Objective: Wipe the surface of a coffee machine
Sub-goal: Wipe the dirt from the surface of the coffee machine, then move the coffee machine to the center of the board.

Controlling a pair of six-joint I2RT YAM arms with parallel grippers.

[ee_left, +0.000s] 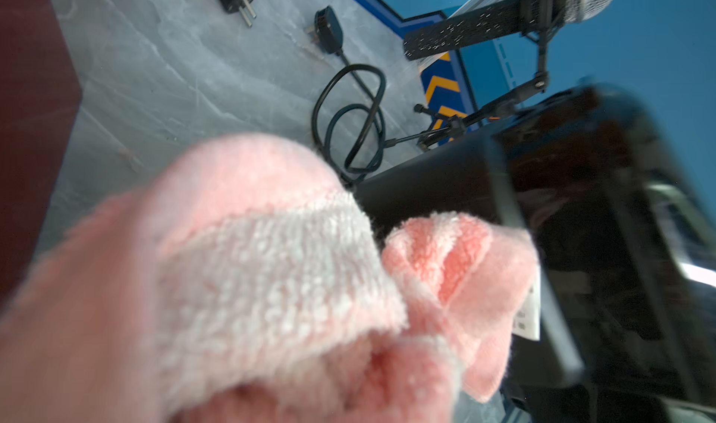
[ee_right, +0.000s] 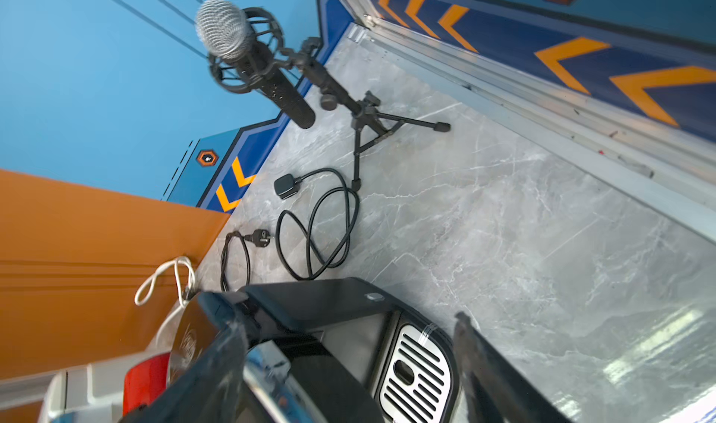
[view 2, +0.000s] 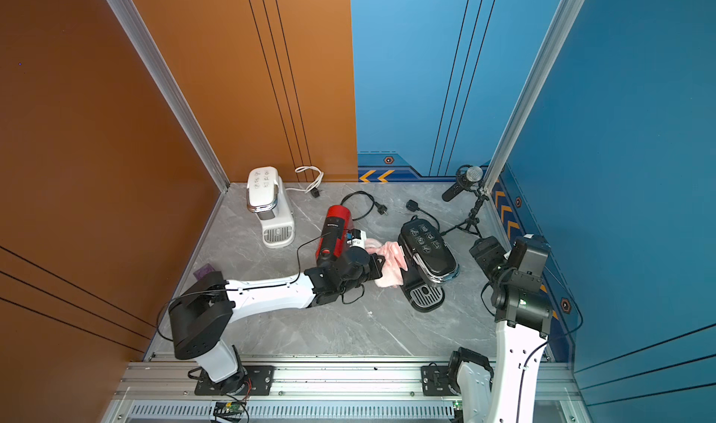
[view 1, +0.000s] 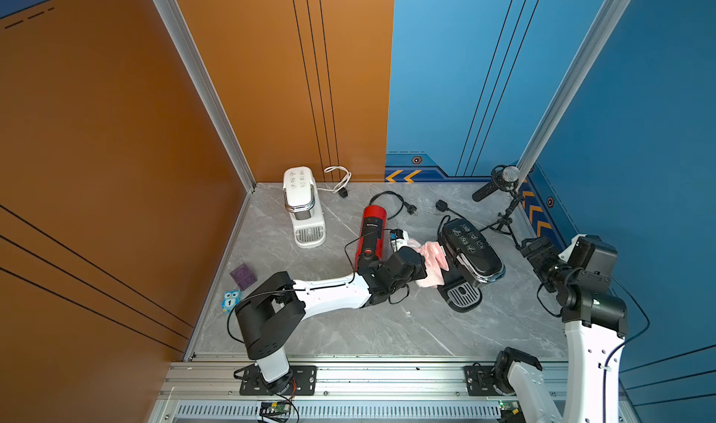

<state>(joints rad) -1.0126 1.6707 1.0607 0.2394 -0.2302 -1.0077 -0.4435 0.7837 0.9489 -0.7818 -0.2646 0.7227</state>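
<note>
Both top views, fwiw: black coffee machine [view 1: 470, 246] was parked toward the counter's [view 1: 348, 324] right edge, about mid-depth. Pink cloth [view 1: 436, 264] was pressed against its side, bunched up and pinched tight by the left gripper [view 1: 422, 266]. Right gripper [view 1: 534, 252] was held near the right edge, jaws spread wide, clear of the machine.

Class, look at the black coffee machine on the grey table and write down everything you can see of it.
The black coffee machine looks like glossy plastic, with a chrome band round its rounded head and white icons on top. Below the head a slotted metal drip tray sits on a black base. The machine stands upright on the grey marbled table, turned at an angle. Its black cord, ending in a plug, lies behind it. The pink cloth touches its side.
</note>
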